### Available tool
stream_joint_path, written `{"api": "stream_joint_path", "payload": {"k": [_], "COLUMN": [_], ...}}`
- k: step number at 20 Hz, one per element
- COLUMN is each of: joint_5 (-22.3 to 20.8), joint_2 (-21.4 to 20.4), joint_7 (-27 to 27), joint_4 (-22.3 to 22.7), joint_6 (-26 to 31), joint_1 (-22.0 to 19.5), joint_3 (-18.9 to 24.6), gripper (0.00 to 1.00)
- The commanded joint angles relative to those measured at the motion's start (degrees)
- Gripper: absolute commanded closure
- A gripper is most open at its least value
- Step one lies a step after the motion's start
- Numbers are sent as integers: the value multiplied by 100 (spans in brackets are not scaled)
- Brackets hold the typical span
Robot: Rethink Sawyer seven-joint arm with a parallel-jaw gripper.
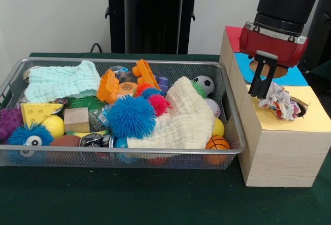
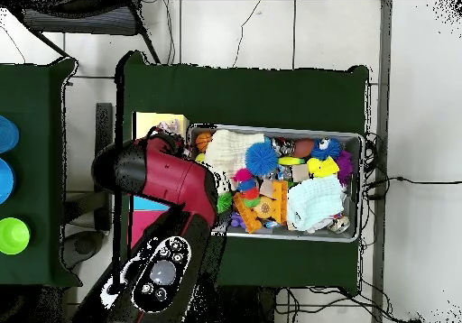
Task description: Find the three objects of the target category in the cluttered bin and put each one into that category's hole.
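Observation:
The wire mesh bin [image 1: 124, 61] sits left of the wooden box and is full of toys; it also shows in the overhead view [image 2: 271, 128]. A crumpled white wrapper with coloured spots [image 1: 279, 101] lies on the yellow surround [image 1: 313, 119], at the left edge of its hole [image 1: 301, 106]. My gripper [image 1: 260, 94] hangs just left of and above the wrapper, closed, with nothing between its fingers. In the overhead view my red arm [image 2: 162, 184] covers the gripper; the wrapper [image 2: 171, 127] shows on the yellow paper [image 2: 152, 121]. No other spotted wrapper shows plainly in the bin.
A blue-surrounded hole [image 1: 243, 64] and a red surround [image 1: 234, 33] lie behind the yellow one on the same box. In the bin lie a mint cloth [image 1: 62, 80], a cream cloth [image 1: 181, 116], a blue spiky ball [image 1: 130, 116], orange blocks [image 1: 108, 86] and small balls.

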Motion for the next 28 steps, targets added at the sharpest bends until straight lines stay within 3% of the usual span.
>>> {"api": "stream_joint_path", "payload": {"k": [1, 8, 21, 28], "joint_5": [273, 449, 766, 705], "joint_2": [-5, -156, -198, 165], "joint_7": [1437, 1425, 1356, 1408], "joint_4": [639, 605, 760, 531], "joint_6": [200, 249, -949, -1581], "joint_1": [-132, -203, -551, -609], "joint_3": [843, 997, 1920, 2170], "gripper": [100, 100, 100, 100]}}
